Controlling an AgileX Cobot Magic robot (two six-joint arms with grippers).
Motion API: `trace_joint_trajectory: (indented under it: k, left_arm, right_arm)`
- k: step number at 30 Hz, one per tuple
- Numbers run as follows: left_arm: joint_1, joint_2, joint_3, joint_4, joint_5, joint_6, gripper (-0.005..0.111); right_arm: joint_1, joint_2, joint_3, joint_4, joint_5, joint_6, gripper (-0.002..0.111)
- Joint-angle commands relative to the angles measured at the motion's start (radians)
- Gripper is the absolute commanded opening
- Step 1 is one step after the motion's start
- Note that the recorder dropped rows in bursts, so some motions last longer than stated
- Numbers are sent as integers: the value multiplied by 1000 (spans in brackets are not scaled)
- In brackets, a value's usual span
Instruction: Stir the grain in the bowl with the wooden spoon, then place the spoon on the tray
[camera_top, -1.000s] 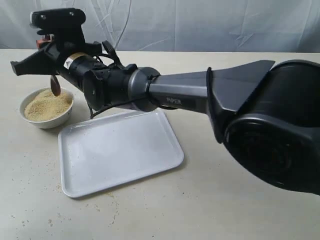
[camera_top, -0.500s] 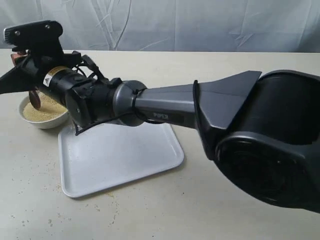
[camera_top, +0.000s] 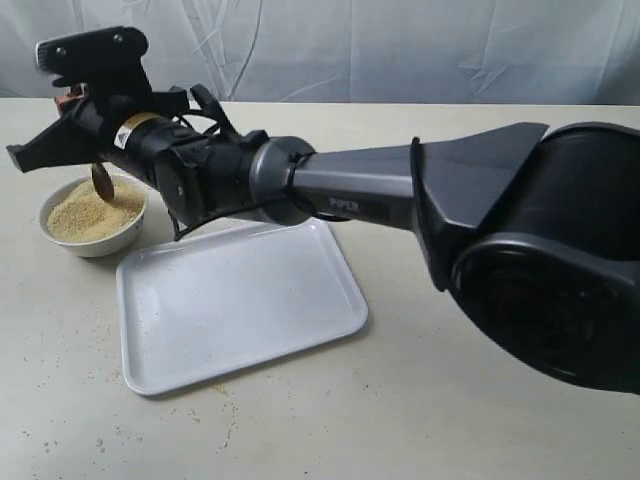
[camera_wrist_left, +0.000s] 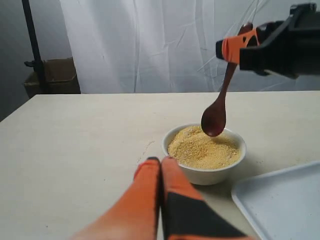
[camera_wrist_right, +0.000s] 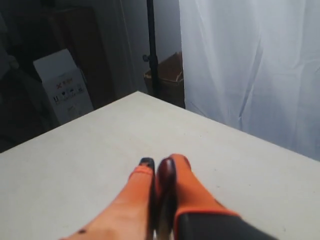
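Above the bowl (camera_wrist_left: 204, 172), the wooden spoon (camera_wrist_left: 214, 118) hangs head-down from the right gripper (camera_wrist_left: 239, 46), clamped on its handle.

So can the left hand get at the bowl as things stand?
Probably yes: the left hand, shut and empty, faces the bowl with open table between. The right hand holds the wooden spoon over the grain, so the top is crowded.

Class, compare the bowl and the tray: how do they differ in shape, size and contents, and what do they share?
The bowl is round and deep; the tray is flat and rectangular with rounded corners. The bowl is much smaller than the tray. The bowl holds heaped grain; the tray carries no heap. Both are white and rest on the table.
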Motion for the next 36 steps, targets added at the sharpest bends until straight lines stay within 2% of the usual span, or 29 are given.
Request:
trace_joint_trajectory:
  k: [1,8,12,17,24,29,36]
  left_arm:
    - [1,-5,5,3,-4,-1,0]
    - [1,-5,5,3,-4,-1,0]
    - [1,-5,5,3,-4,-1,0]
    - [1,-5,5,3,-4,-1,0]
    - [1,-5,5,3,-4,-1,0]
    - [1,-5,5,3,-4,-1,0]
    - [1,-5,5,3,-4,-1,0]
  right_arm:
    - [-9,-12,-4,2,9,-11,-1]
    - [-22,75,-4,85,2,25,-1]
    - [6,94,-4,85,0,45,-1]
    - [14,29,-4,-4,-16,29,-1]
    - [47,19,-4,-6,-9,-4,-1]
    - [24,66,-4,22,-3,-12,-1]
    - [0,-18,-4,47,4,-12,-1]
